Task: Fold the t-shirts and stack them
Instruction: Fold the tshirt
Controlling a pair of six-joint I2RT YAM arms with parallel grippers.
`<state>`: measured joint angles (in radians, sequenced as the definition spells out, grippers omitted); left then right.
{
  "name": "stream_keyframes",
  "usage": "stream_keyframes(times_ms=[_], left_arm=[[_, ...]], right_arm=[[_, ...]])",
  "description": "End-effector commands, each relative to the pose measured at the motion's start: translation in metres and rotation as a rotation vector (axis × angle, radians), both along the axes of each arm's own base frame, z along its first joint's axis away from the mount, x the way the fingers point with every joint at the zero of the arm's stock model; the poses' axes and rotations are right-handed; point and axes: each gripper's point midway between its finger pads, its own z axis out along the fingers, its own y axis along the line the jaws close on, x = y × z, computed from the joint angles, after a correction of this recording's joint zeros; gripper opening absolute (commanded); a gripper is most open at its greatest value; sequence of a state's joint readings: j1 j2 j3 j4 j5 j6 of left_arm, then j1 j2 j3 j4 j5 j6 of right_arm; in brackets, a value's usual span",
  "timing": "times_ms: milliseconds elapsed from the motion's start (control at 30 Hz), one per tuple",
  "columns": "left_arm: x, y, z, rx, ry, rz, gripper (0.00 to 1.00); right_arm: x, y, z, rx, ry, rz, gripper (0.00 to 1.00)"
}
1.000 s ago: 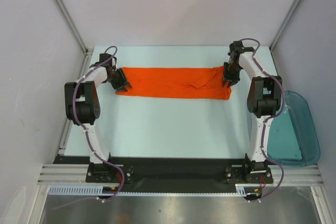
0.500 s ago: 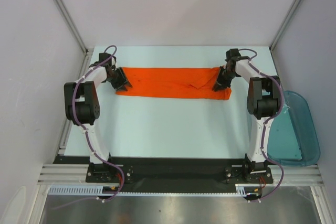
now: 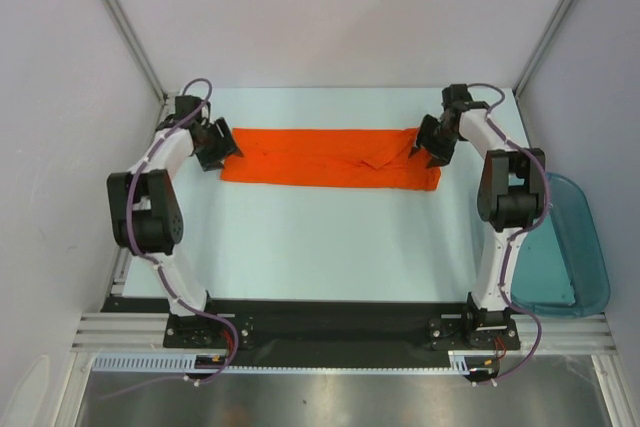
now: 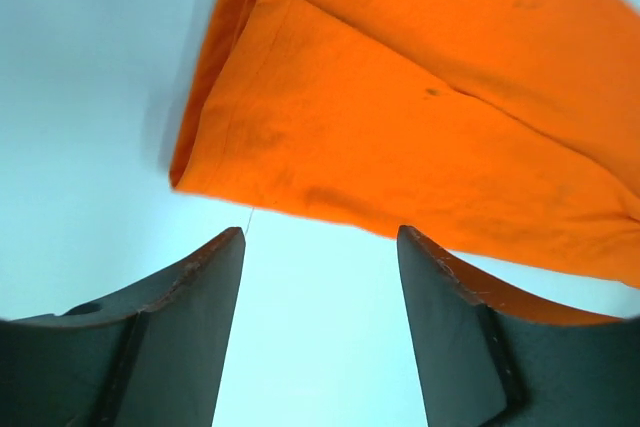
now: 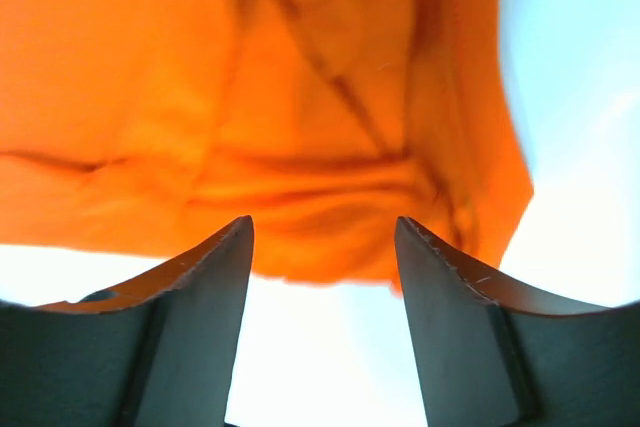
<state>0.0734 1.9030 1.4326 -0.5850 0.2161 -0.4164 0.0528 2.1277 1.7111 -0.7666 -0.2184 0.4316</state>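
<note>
orange t-shirt (image 3: 320, 157), folded lengthwise, lies on table (image 3: 330, 237).

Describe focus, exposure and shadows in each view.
Top external: evenly lit and sharp, no glare on the t-shirt. Left wrist: fabric fairly sharp, dark specks legible, soft shadow beside its folded edge. Right wrist: fabric blurred, table washed out almost to white.

The left arm (image 3: 150, 172) stretches forward, its wrist turned inward. The left gripper (image 3: 213, 140) has its jaws spread apart with nothing between them. The right arm (image 3: 505, 177) mirrors this pose. The right gripper (image 3: 428, 147) also stands parted and empty, seemingly tilted downward.
</note>
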Motion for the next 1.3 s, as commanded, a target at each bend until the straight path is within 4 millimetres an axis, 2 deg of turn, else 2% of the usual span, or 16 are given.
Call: stream_keyframes(times_ms=[0,100,167,200,233,267,333,467,500,567,600,800,967,1000,1033,1267], left_arm=[[-0.008,0.023,0.035,0.051,-0.101,0.046,0.69],[-0.027,0.023,0.019,-0.010,-0.074,0.110,0.70],[-0.036,0.021,0.005,-0.055,-0.063,0.140,0.68],[-0.038,0.020,0.003,-0.084,-0.057,0.172,0.68],[-0.038,0.021,0.001,-0.101,-0.056,0.192,0.67],[-0.036,0.017,0.000,-0.135,-0.063,0.192,0.67],[-0.034,0.015,-0.007,-0.177,-0.044,0.228,0.67],[-0.022,0.019,-0.012,-0.200,-0.034,0.296,0.69],[-0.020,0.022,-0.015,-0.200,-0.026,0.324,0.68],[-0.018,0.024,-0.023,-0.201,-0.003,0.354,0.68],[-0.016,0.026,-0.025,-0.198,0.002,0.381,0.67],[-0.014,0.033,-0.044,-0.176,0.054,0.428,0.62],[-0.006,0.043,-0.052,-0.147,0.061,0.425,0.50],[-0.006,0.045,-0.055,-0.140,0.066,0.412,0.45],[-0.006,0.045,-0.056,-0.134,0.075,0.405,0.32],[-0.015,0.047,-0.056,-0.093,0.076,0.336,0.00]], right_arm=[[0.000,0.001,0.077,0.046,-0.139,-0.043,0.65],[-0.013,0.005,0.090,0.101,-0.163,-0.087,0.68],[-0.022,0.009,0.088,0.135,-0.181,-0.114,0.70],[-0.025,0.012,0.089,0.166,-0.183,-0.150,0.70],[-0.030,0.014,0.103,0.192,-0.225,-0.166,0.70],[-0.035,0.016,0.092,0.211,-0.232,-0.182,0.70],[-0.043,0.021,0.099,0.262,-0.242,-0.232,0.70],[-0.060,0.024,0.080,0.318,-0.215,-0.310,0.68],[-0.071,0.024,0.063,0.316,-0.178,-0.330,0.68],[-0.068,0.027,0.065,0.361,-0.212,-0.367,0.68],[-0.075,0.027,0.052,0.362,-0.187,-0.388,0.68],[-0.075,0.022,0.033,0.345,-0.178,-0.483,0.69],[-0.073,0.022,0.015,0.375,-0.165,-0.547,0.68],[-0.072,0.022,0.012,0.382,-0.157,-0.560,0.68],[-0.073,0.023,0.003,0.375,-0.131,-0.567,0.67],[-0.074,0.016,-0.018,0.355,-0.112,-0.651,0.59]])
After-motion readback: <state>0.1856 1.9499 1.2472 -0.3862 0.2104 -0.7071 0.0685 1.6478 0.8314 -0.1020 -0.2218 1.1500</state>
